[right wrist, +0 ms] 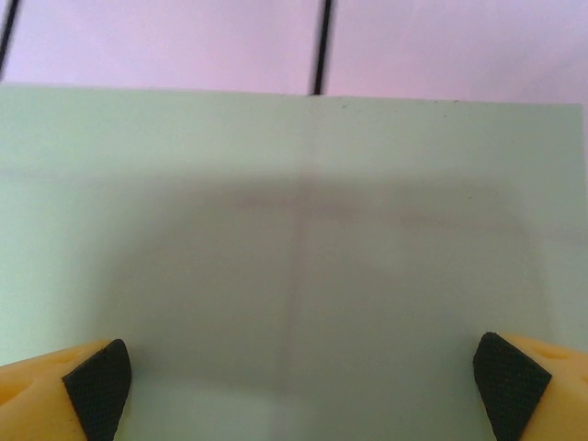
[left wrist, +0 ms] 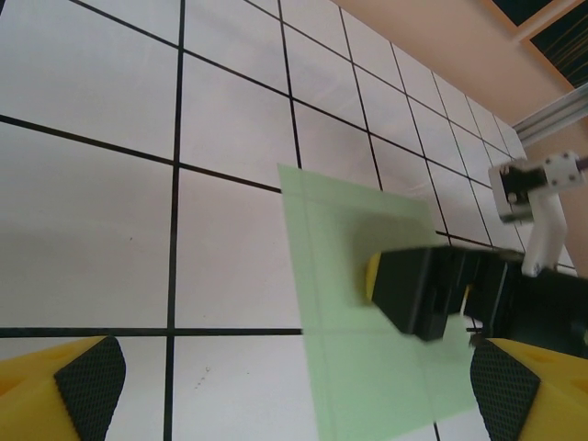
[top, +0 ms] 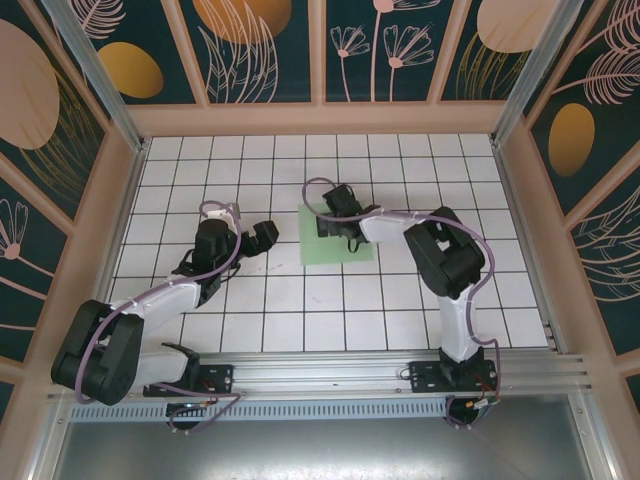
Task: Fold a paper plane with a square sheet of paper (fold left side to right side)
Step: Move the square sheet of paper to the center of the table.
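Open and empty, right claw [right wrist: 294, 377] hangs over the flimsy square sheet of paper [top: 320, 252], left claw [left wrist: 294, 386] beside; its left edge looks easiest pinched.

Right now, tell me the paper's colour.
The paper is plain pale mint green, clearest in the right wrist view.

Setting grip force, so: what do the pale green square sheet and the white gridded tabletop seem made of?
Pale mint-green square sheet: thin matte paper, it seems; grid lines show faintly through it. White gridded tabletop: smooth, flat, low-glare; probably printed board or laminate, not certain.
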{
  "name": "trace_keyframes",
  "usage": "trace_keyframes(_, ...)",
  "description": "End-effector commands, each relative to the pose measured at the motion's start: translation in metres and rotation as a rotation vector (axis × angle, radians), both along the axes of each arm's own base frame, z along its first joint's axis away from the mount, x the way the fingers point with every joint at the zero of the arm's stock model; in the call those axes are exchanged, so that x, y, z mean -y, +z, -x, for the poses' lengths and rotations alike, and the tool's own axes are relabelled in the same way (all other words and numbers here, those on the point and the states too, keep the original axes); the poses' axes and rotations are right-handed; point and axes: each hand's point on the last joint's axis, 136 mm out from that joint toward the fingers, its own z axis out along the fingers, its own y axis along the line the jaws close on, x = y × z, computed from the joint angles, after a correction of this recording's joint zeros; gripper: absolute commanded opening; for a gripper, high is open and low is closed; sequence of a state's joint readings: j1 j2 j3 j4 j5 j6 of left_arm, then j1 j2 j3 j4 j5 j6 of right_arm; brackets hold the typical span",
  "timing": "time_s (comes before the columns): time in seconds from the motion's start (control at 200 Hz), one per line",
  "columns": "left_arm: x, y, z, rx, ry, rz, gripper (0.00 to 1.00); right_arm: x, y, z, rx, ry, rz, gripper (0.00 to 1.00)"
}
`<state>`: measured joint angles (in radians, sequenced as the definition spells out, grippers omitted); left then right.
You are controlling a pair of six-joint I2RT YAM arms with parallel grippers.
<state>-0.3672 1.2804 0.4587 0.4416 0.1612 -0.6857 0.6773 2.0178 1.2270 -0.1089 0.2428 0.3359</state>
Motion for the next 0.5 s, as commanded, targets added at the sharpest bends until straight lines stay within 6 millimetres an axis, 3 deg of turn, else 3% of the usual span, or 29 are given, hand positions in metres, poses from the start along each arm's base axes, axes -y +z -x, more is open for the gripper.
trace_keyframes(0.0,0.008,0.008,-0.003,-0.004,-0.019,0.023,0.98,-0.006,-0.034,0.064,-0.193,0.002,-0.02,0.99)
trace_keyframes(0.14,0.012,0.002,0.002,-0.042,-0.035,0.039,0.98,-0.019,-0.027,0.076,-0.19,0.011,-0.067,0.99)
trace_keyframes(0.355,0.028,-0.011,0.012,-0.146,-0.104,0.091,0.93,-0.033,0.023,0.056,-0.089,0.06,-0.129,0.99)
trace_keyframes(0.495,0.048,-0.016,0.02,-0.206,-0.177,0.147,0.86,-0.021,0.045,0.039,-0.042,0.052,-0.146,0.99)
